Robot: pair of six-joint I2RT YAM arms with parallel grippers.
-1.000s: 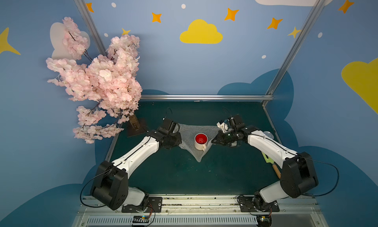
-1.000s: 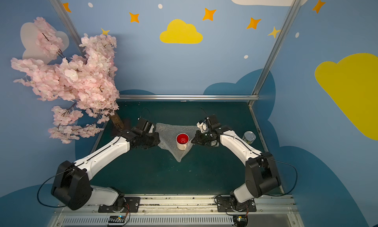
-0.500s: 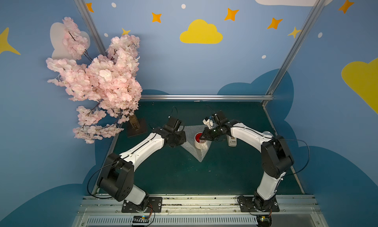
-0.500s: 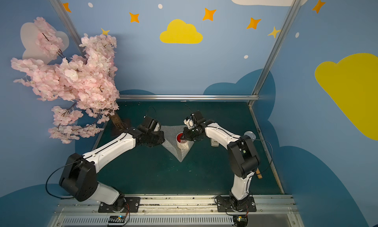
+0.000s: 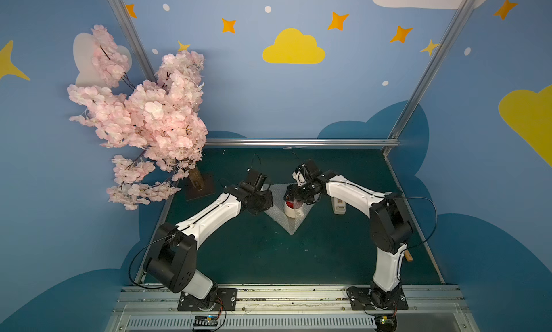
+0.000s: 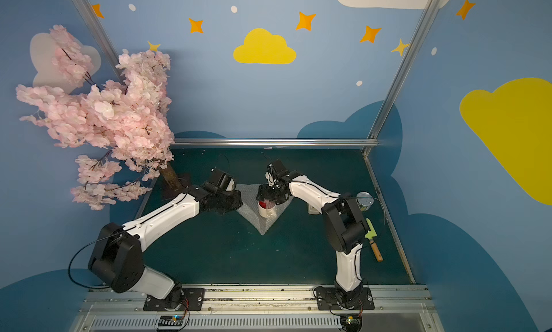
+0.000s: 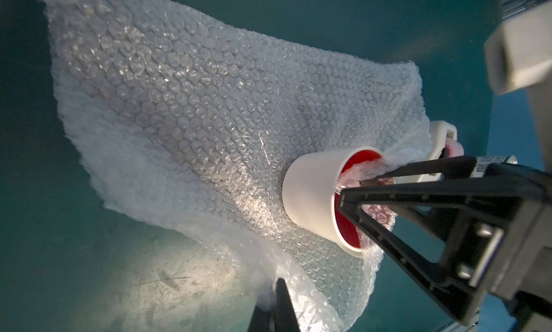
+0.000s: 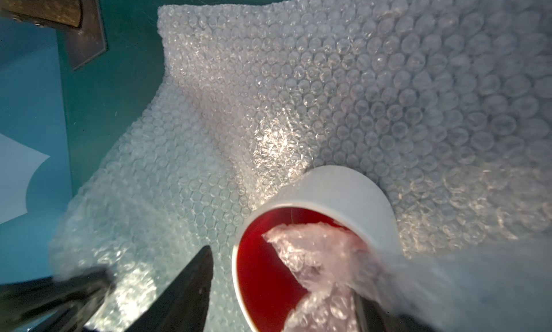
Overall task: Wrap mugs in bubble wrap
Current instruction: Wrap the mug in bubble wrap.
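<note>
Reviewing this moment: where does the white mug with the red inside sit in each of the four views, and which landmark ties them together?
Top view: mug just right of picture centre, between the two wrists.
Top view: mug just left of picture centre.
Left wrist: mug in the picture's right half.
Right wrist: mug in the picture's lower right.
Shared landmark: the bubble wrap under the mug.

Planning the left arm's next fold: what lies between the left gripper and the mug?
Only bubble wrap: in the left wrist view the sheet runs unbroken from the left gripper to the mug standing on it.
</note>
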